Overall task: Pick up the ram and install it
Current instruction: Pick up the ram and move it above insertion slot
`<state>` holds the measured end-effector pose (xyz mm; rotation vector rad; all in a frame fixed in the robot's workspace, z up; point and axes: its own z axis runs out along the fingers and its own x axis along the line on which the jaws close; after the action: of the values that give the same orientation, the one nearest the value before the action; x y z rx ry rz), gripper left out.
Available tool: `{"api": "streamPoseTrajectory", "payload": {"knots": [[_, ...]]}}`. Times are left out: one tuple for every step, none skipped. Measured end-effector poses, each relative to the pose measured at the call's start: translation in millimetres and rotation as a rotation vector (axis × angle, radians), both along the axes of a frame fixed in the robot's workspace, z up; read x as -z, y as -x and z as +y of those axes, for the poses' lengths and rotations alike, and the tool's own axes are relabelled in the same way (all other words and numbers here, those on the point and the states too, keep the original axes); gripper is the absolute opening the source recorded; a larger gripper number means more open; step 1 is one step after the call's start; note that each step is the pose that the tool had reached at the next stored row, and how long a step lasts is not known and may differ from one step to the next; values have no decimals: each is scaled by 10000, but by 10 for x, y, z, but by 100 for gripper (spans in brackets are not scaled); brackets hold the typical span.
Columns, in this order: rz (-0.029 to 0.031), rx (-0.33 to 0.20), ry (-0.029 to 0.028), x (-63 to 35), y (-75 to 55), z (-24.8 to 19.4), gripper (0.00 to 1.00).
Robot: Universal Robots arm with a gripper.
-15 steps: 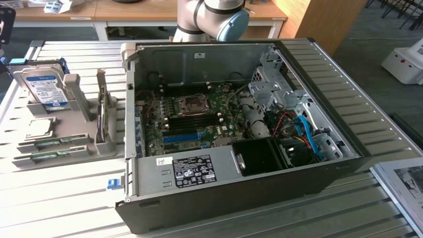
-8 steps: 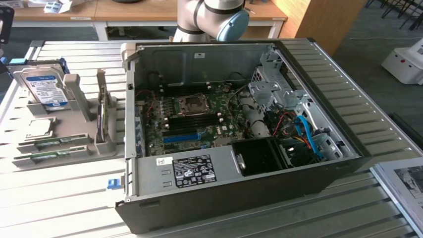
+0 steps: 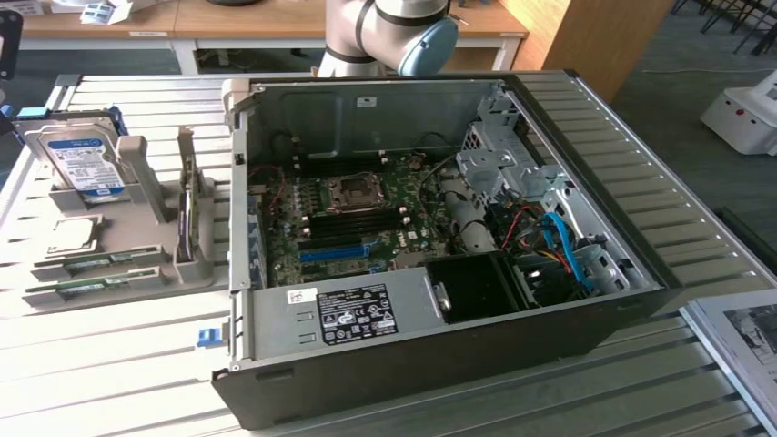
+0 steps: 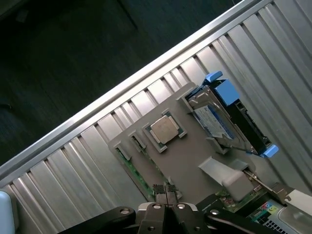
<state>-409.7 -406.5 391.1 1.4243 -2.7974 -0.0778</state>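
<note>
The gripper (image 4: 168,191) hangs over the grey parts holder (image 4: 190,161) with its two fingertips pressed tightly together and nothing visible between them. They sit high above the holder, well clear of the ram (image 4: 132,168).

The ram (image 3: 95,288) lies flat in a long slot along the front edge of the holder (image 3: 182,264), a narrow green stick, with a second stick (image 3: 104,262) in the slot just behind it. Behind these a CPU (image 3: 73,235) rests in its square recess, and a hard drive (image 3: 83,164) with a blue-and-white label stands upright in its bracket. A taller expansion card (image 3: 186,196) stands on edge on the side of the holder nearest the PC.

The holder sits on a slatted metal table (image 3: 109,382), on the exterior view's left. Beside it, the computer case (image 3: 583,309) lies on its side with the panel off and the motherboard (image 3: 352,228) exposed. The arm (image 3: 388,32) rises behind the case.

From the wrist, the CPU (image 4: 165,129) and the hard drive (image 4: 214,119) show beyond the fingertips.
</note>
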Motion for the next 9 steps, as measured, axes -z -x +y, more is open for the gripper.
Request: {"api": "streamPoseTrajectory", "payload": {"knots": [[0,-74,0,0,0,0,10],[0,-150,0,0,0,0,10],[0,-232,0,0,0,0,10],[1,-306,0,0,0,0,10],[0,-382,0,0,0,0,10],[0,-458,0,0,0,0,10],[0,-534,0,0,0,0,10],[0,-611,0,0,0,0,10],[0,-692,0,0,0,0,10]]}}
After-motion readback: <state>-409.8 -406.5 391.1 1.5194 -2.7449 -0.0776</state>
